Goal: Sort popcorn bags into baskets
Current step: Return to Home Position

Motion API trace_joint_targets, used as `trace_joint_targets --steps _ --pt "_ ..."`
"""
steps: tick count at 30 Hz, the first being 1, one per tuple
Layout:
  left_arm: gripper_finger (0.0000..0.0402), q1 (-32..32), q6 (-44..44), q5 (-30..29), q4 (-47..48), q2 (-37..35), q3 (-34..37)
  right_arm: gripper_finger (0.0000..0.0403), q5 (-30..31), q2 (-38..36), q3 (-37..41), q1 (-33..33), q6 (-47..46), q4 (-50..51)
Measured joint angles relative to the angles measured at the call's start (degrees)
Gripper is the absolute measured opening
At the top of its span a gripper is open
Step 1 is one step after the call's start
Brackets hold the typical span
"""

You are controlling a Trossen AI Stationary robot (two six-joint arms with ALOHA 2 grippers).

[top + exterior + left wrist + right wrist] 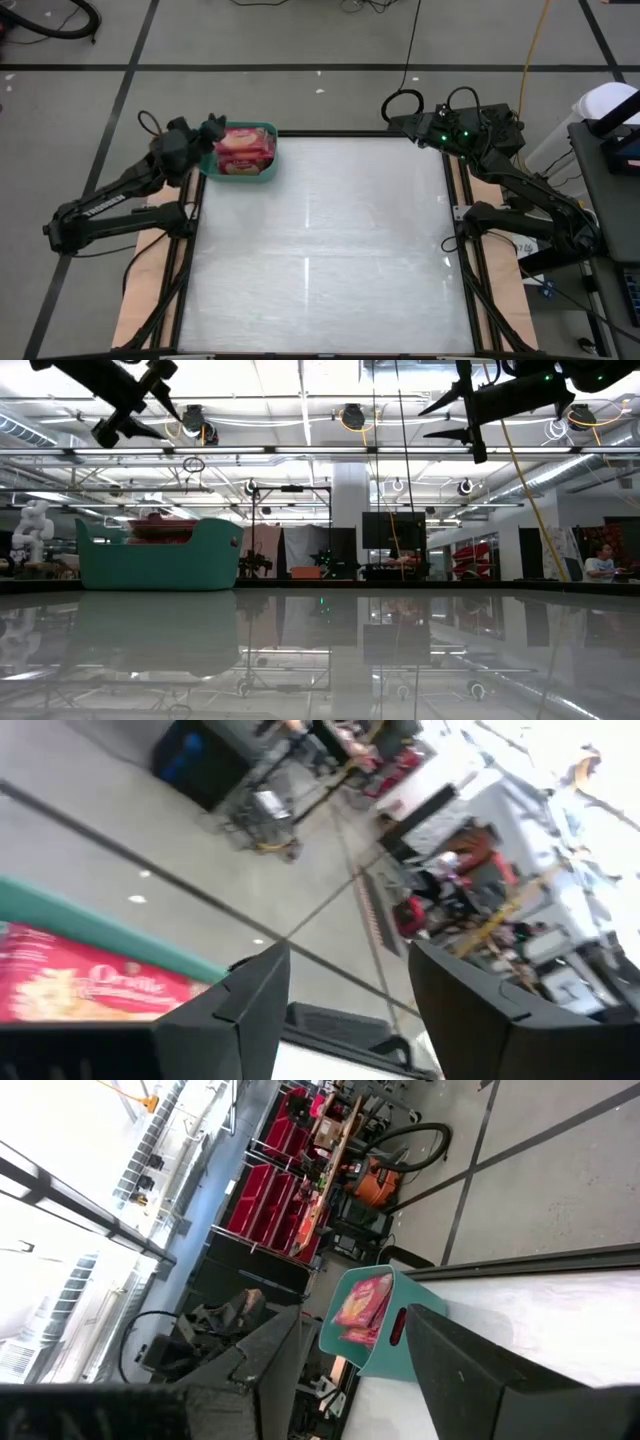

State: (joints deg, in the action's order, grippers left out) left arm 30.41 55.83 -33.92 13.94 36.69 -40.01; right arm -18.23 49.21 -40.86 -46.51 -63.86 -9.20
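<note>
The teal basket stands on the table's far left corner, its bottom on the tabletop. Red popcorn bags lie stacked inside it and rise slightly above the rim. My left gripper hangs open in the air just left of the basket and above it, with nothing between its fingers. My right gripper waits open, raised above the table's far right corner and pointing left. In its wrist view the basket and the bags show farther off.
The glossy white tabletop spreads bare from the basket to the right and near edges inside a dark frame. Cables lie on the floor beyond the far edge. Equipment stands off the table's right side.
</note>
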Motion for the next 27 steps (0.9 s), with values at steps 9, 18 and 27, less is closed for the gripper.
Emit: trace_joint_targets --steps 9,18,27 --pt "0.0168 -0.23 -10.47 11.53 -2.34 0.07 -0.13 0.0172 -4.40 0.00 0.00 3.37 4.64 -6.75" --pt "0.0041 -4.77 -27.50 20.88 -11.98 -0.02 -0.13 0.0082 -7.41 -0.04 0.00 12.35 16.70 -11.62" --pt "0.0029 -7.75 -26.39 23.46 -12.07 -0.02 -0.13 0.0005 -4.24 -1.38 0.00 20.13 32.36 -11.15"
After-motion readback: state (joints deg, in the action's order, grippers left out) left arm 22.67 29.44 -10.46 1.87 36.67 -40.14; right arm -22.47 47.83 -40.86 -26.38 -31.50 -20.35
